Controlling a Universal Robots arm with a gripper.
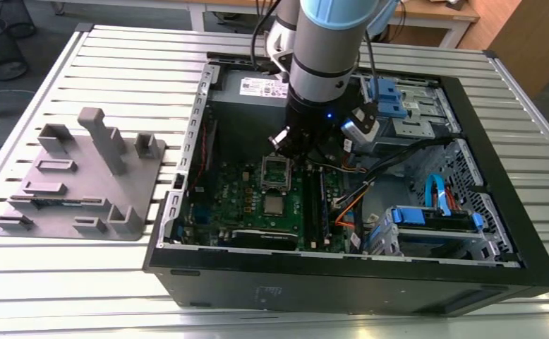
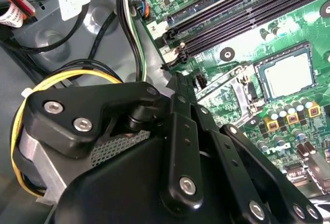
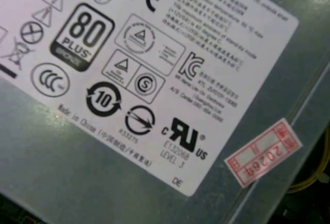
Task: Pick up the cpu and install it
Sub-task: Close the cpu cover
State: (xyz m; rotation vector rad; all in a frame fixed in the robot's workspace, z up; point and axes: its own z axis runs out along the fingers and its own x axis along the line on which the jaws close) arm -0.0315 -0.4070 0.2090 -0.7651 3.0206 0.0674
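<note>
The cpu [image 1: 274, 205] is a small silver square lying flat inside the black socket frame on the green motherboard [image 1: 246, 201], in the open computer case. In the second wrist view the cpu [image 2: 286, 74] shows shiny and level, with a hinged metal socket plate [image 2: 234, 92] swung open beside it. My gripper [image 1: 288, 145] hangs on the arm above the board, over the end of the socket area towards the power supply, apart from the cpu. The gripper [image 2: 176, 79] has its black linkage in the foreground of the second wrist view, and I see nothing held at its tip.
A grey plastic holder [image 1: 77, 183] stands on the slatted table at the exterior view's left. Memory slots [image 2: 242, 12] run beside the socket. The power supply's label [image 3: 154, 79] faces the first wrist view. Drive cages with blue parts [image 1: 430, 219] and cables [image 1: 350, 205] crowd the case's right side.
</note>
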